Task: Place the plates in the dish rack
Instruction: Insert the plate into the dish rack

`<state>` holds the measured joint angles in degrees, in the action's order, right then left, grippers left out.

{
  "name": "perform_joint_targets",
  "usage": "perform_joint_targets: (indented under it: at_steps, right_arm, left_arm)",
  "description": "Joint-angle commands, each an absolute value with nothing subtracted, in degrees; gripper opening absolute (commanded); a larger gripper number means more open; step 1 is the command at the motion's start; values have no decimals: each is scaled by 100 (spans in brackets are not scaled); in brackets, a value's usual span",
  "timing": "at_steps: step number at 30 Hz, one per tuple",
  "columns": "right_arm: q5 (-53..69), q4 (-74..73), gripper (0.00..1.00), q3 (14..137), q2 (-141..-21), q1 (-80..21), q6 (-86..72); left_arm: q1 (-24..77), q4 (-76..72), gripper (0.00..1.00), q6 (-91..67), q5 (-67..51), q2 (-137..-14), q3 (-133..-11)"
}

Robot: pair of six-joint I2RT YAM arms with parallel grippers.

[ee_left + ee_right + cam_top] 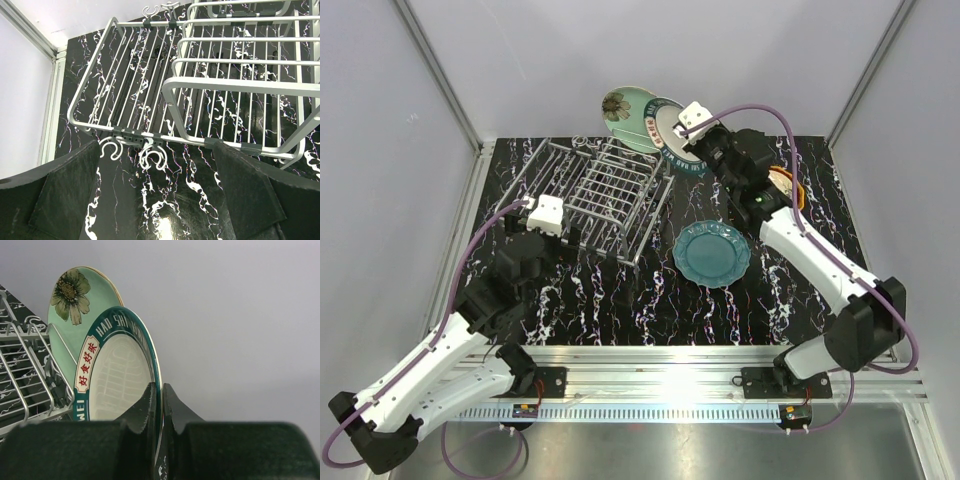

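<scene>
Right fingers [142, 412] across half-hidden cream-centred plate [120, 377]

We see the left gripper [156, 167] with its two dark fingers [65, 195] spread wide at the bottom corners, nothing between them, over the black white-veined table [175, 210], just short of the near edge of the silver wire dish rack [90, 67]. The rack's low flat section of parallel bars sits left, its taller raised frame [235, 86] sits right and closer to the camera, and C-shaped hooks [152, 159] hang off the near rail, with more on the far rail. A white wall [22, 110] and an aluminium rail [52, 100] border the table on the left.
</scene>
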<state>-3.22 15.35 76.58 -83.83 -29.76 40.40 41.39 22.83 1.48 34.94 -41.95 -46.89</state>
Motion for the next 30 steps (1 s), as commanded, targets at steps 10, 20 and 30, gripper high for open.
perform_joint_targets:
  at_steps: [10, 20, 30]
  right_arm:
    - [343, 2408, 0, 8138, -8657, -3287, 4227]
    - [668, 2514, 0, 8376, -9017, -3340, 4201]
    - [879, 2795, 5, 8604, -9492, -3340, 3903]
  left_arm:
    - [4104, 1986, 99, 176, 3524, -4104, -4816]
    - [4104, 1977, 99, 176, 3533, -4096, -4808]
    - [4096, 1951, 99, 211, 3560, -4078, -4790]
